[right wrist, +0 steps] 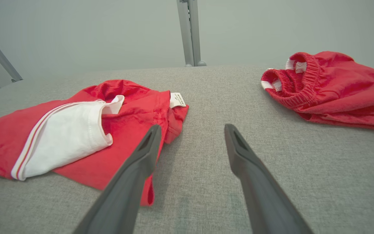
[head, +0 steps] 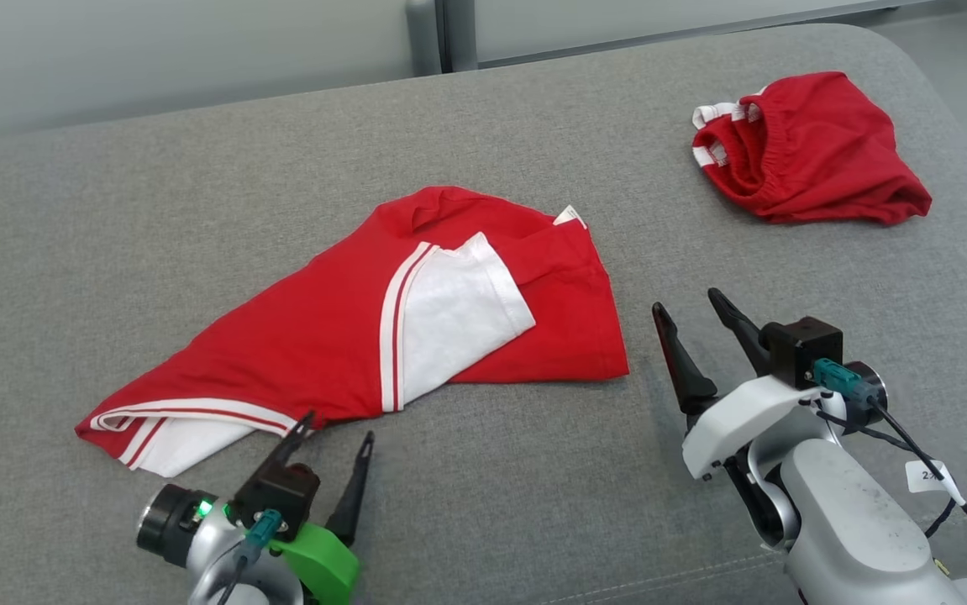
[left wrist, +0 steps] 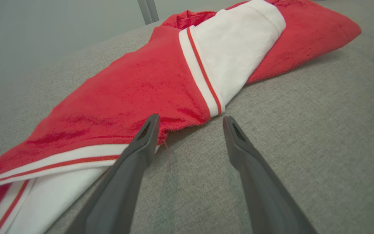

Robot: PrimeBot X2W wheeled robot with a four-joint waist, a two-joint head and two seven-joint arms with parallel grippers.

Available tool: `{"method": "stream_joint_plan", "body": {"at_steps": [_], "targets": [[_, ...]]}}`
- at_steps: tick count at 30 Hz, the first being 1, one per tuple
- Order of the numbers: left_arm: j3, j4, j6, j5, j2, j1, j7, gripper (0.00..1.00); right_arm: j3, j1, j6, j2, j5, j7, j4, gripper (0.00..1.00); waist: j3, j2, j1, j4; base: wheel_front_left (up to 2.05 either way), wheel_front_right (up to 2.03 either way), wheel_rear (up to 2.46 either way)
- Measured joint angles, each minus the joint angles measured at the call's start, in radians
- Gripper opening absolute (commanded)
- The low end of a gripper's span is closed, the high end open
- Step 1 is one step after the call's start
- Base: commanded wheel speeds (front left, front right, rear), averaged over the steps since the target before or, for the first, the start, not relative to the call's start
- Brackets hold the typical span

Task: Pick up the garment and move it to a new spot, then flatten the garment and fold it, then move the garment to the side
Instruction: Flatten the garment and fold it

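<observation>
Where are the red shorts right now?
In the head view, the red shorts lie at the far right corner of the grey cushion, apart from the red-and-white shirt in the middle.

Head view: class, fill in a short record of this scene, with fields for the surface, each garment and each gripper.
surface: grey woven fabric cushion
centre: crumpled red shirt with white striped sleeves
far right: bunched red shorts with elastic waistband
left gripper: jaws open, at the shirt's near hem
right gripper: jaws open, beside the shirt's right edge, empty

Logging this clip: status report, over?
Left gripper open at shirt hem. Right gripper open, empty. Shirt crumpled, not flat. Shorts far right, not in the way.
</observation>
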Motion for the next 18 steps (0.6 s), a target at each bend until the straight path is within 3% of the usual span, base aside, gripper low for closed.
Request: {"method": "stream_joint_plan", "body": {"at_steps": [5,18], "targets": [[0.012,0.051,0.026,0.039,0.034,-0.036,0.012,1.0,-0.009,0.0,0.0,-0.002,0.0,0.0,0.001,1.0,0.015,0.0,0.0,-0.025,0.0,0.0,0.0],[0.005,0.146,0.063,0.112,0.043,-0.104,0.02,1.0,-0.018,-0.002,-0.002,-0.003,0.0,0.0,0.005,1.0,0.033,0.0,0.0,-0.039,0.0,0.0,0.0]]}}
